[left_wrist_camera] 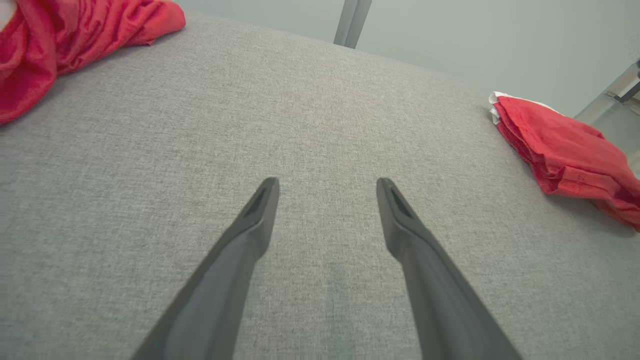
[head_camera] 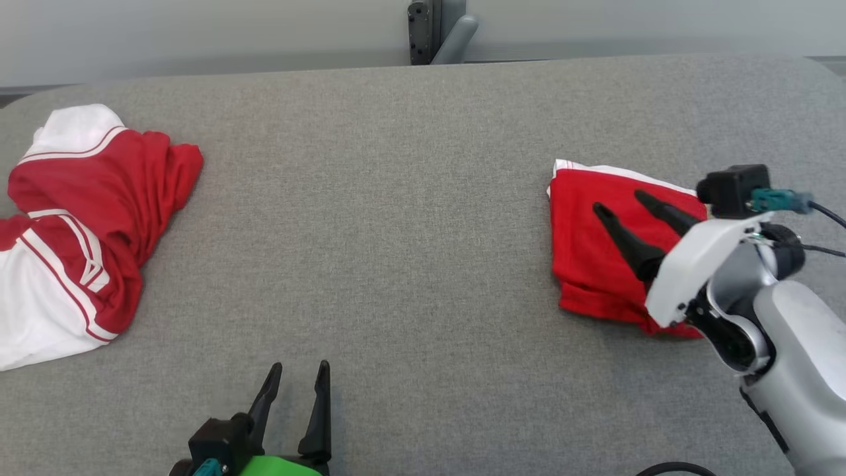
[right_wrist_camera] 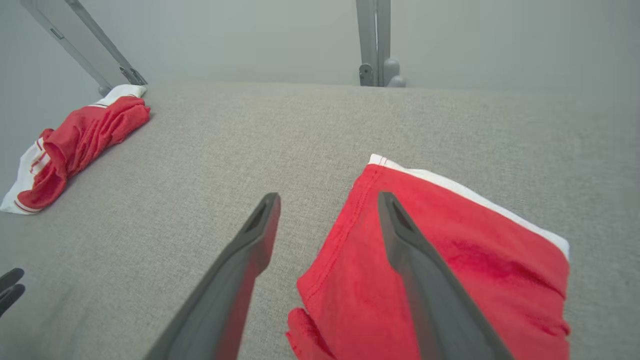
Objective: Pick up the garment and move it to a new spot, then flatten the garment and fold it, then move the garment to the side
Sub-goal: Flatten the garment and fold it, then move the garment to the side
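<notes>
Our long black tapered fingers (head_camera: 624,241), white wrist shell (head_camera: 694,258), silver forearm (head_camera: 800,357), black camera block (head_camera: 733,188), teal plug (head_camera: 773,198), thin black cables (head_camera: 819,249), green left mount (head_camera: 277,466).

Nothing readable from my cameras. Folded red garment (head_camera: 581,264) under my right claw shows plain cloth, no legible tag or print. Crumpled red-and-white garment (head_camera: 79,218) off to my left has a small striped mark near the hem, too small to tell if it's a logo.
</notes>
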{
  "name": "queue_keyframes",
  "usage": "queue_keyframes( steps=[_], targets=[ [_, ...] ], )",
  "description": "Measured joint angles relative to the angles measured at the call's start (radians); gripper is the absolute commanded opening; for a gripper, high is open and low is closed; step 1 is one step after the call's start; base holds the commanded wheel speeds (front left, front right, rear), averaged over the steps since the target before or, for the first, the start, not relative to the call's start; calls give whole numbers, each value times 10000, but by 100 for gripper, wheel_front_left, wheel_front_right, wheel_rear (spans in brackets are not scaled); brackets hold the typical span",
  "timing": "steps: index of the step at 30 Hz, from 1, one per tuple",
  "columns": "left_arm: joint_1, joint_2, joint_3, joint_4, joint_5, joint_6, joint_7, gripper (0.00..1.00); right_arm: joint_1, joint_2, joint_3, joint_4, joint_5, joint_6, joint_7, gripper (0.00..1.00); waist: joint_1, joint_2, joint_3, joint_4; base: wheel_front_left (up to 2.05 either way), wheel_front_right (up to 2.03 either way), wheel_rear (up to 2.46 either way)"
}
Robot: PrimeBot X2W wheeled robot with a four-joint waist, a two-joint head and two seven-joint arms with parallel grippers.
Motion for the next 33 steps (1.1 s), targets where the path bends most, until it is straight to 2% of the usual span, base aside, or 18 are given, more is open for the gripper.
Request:
queue_keyframes(
  steps=[3, 4, 7, 10, 13, 15, 17, 27, 30, 33],
  targets=[
    [227, -12, 165, -86, 0, 0, 0, 100, 813, -238, -807, -679, -727, 0, -855, 100, 0, 0, -248, -9, 0, 0, 0],
    [407, -17, 343, -234, 0, 38, 0, 100, 1478, -261, -1482, -995, -1369, 0, -1476, 100, 0, 0, -426, -31, 0, 0, 0],
    [678, -21, 487, -449, 90, 40, 0, 100, 2609, -8, -2516, -1308, -2228, 0, -2516, 100, 0, 0, -694, -93, 0, 0, 0],
    [849, -27, 650, -665, 201, 33, 0, 100, 3638, 79, -3442, -1317, -3603, 6, -3937, 100, 0, -1, -908, -183, 0, 0, 0],
    [891, -40, 888, -815, 414, 21, 0, 100, 4527, 612, -4535, -826, -4397, 2, -4821, 100, 0, -1, -1042, -267, 0, 0, 0],
    [955, -35, 1034, -934, 520, -6, 0, 100, 4946, 867, -4961, -552, -5089, 4, -5026, 100, 0, -1, -1082, -327, 0, 0, 0],
    [1055, -36, 1204, -1034, 683, -50, 0, 100, 5295, 1398, -5534, -527, -5555, 2, -5081, 100, 0, -1, -1128, -382, 0, 0, 0],
    [1258, -38, 1369, -1283, 867, -58, 0, 100, 6131, 2460, -6312, -662, -5998, 8, -5104, 100, 0, -1, -1147, -320, 0, 0, 0],
    [1288, -38, 1388, -1289, 867, -58, 0, 100, 5816, 2637, -6322, -257, -5455, 8, -5106, 100, 0, -1, -1098, -377, 0, 0, 0],
    [1284, -38, 1356, -1285, 876, -81, 0, 100, 5089, 2466, -5990, 570, -4589, 6, -5118, 100, 0, -1, -993, -429, 0, 0, 0]
  ],
)
